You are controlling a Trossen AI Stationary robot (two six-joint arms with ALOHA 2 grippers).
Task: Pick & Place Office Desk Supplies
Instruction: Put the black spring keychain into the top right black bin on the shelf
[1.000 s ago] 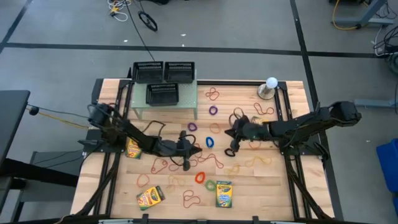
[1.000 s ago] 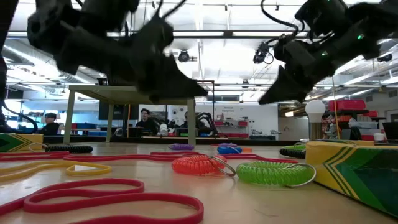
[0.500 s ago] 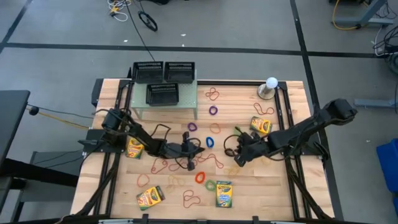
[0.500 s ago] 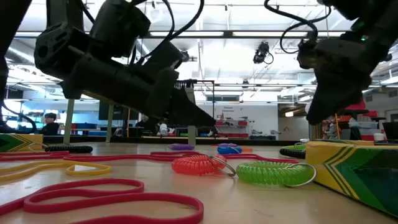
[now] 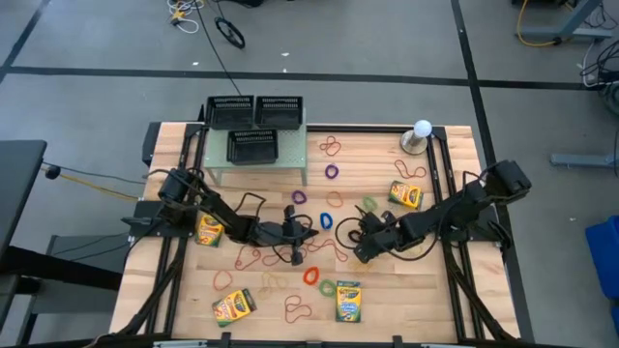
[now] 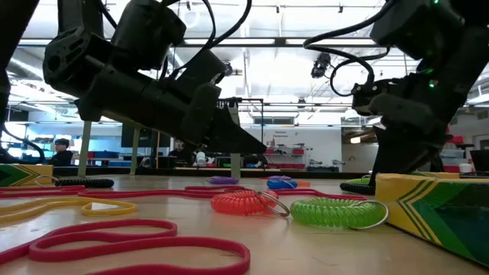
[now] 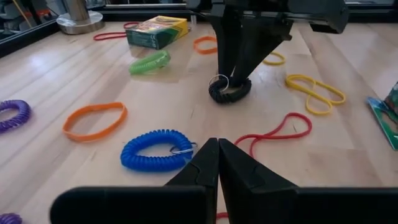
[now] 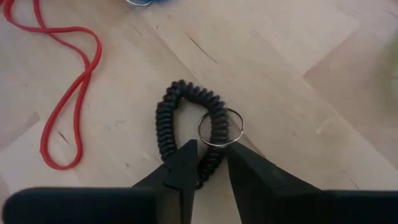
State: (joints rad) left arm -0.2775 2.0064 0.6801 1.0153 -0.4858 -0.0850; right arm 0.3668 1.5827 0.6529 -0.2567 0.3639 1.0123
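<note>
Black coiled-cord loop (image 8: 189, 127) with a small metal key ring (image 8: 220, 127): lies flat on the light wooden table (image 5: 445, 300), right of centre in the high view. Right gripper (image 8: 209, 163) stands directly over it, fingers slightly apart, straddling the near end of the coil. Left gripper (image 7: 218, 163), frame centre, fingers pressed together, empty, beside a blue coiled loop (image 7: 155, 150).

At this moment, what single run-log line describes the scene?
left end effector: shut, empty, near blue coil | right end effector: fingers straddling black coil on table, not lifted
</note>
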